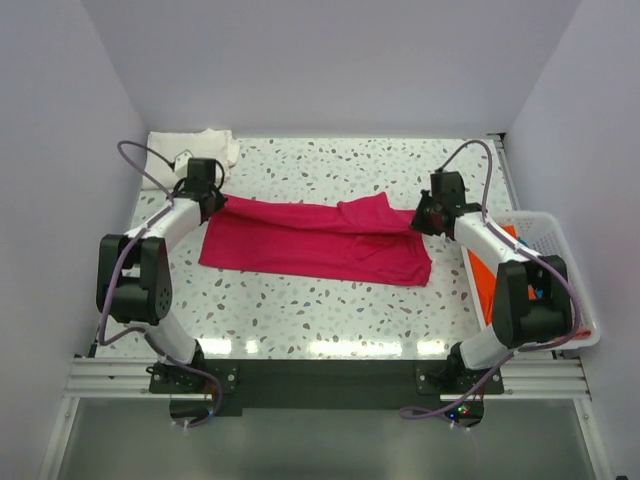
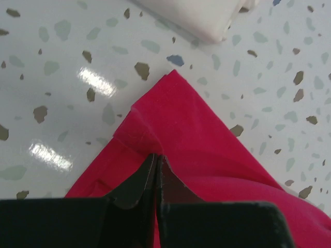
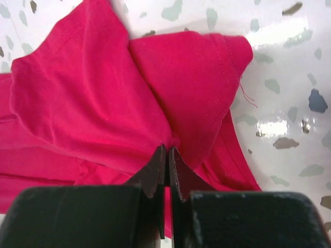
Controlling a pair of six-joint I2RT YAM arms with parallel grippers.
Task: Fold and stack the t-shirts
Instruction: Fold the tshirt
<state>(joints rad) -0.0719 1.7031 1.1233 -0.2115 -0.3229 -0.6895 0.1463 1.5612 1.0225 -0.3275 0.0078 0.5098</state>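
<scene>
Two arms at work on one magenta-red t-shirt (image 1: 315, 245), which lies stretched left to right across the middle of the speckled table (image 1: 330, 160). At its left corner the left gripper (image 2: 156, 156) is pinched tight on the cloth, which is bunched at the fingertips. At the right end the right gripper (image 3: 167, 150) is clenched on a gathered fold beside a hemmed sleeve. A folded cream-white t-shirt (image 1: 195, 148) sits at the far-left corner, near the left gripper. A white mesh basket (image 1: 565, 250) stands at the right edge, with an orange t-shirt (image 1: 478, 275) showing in it.
</scene>
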